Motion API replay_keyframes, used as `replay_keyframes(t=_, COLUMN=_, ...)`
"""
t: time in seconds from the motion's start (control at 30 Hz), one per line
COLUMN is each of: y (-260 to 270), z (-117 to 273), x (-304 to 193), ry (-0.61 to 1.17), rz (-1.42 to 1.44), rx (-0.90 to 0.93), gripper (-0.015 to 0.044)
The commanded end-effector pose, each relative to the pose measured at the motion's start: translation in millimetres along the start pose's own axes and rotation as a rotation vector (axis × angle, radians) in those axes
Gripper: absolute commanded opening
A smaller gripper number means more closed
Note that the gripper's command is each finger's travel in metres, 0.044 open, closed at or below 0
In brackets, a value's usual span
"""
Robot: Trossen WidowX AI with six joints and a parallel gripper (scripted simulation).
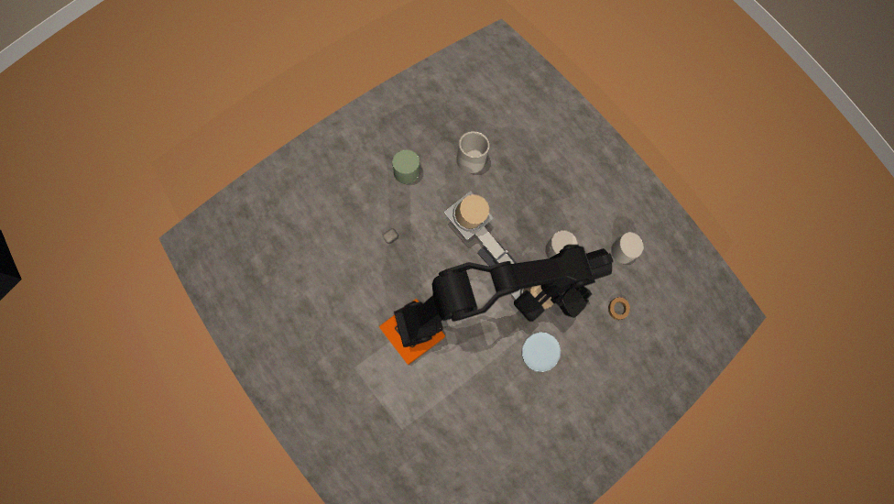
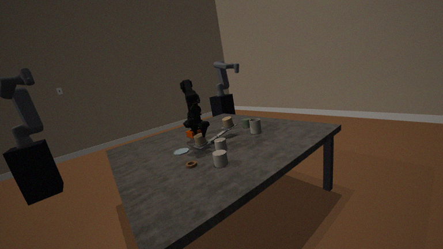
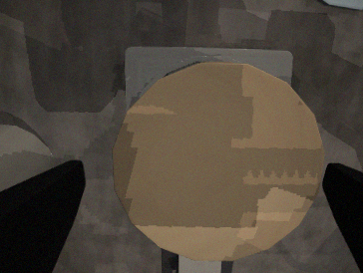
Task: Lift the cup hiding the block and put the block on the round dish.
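Note:
Two tan upturned cups stand on the grey pads of a small balance (image 1: 494, 246). The far cup (image 1: 473, 211) is in the open. The near cup (image 3: 218, 160) fills the wrist view, on its grey pad, and is mostly hidden under my arm in the overhead view (image 1: 539, 299). My gripper (image 3: 205, 173) is open and hangs directly above this near cup, one dark finger on each side, not touching it. No block is visible on the balance.
Two cream cylinders (image 1: 561, 241) (image 1: 626, 246), a brown ring (image 1: 624, 304), a green cylinder (image 1: 406, 166), an open grey cup (image 1: 474, 150) and a small grey cube (image 1: 390, 235) stand around the balance. My orange base (image 1: 412, 337) is near the dish.

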State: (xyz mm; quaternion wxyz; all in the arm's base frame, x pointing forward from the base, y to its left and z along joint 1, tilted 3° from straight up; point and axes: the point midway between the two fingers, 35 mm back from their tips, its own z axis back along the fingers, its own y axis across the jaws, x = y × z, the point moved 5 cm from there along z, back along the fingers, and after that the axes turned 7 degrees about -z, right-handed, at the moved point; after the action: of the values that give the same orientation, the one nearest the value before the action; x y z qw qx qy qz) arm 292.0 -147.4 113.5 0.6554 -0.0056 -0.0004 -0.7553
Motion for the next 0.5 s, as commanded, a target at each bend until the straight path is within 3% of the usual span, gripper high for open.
replay_keyframes(t=0.0, y=-1.4, z=-9.9, x=0.1, ry=-0.001, rz=-0.003, rx=-0.013, gripper=0.044)
replay_keyframes(t=0.47, y=-2.9, z=-32.3, x=-0.3, ry=-0.001, rz=-0.003, rx=-0.013, gripper=0.044)
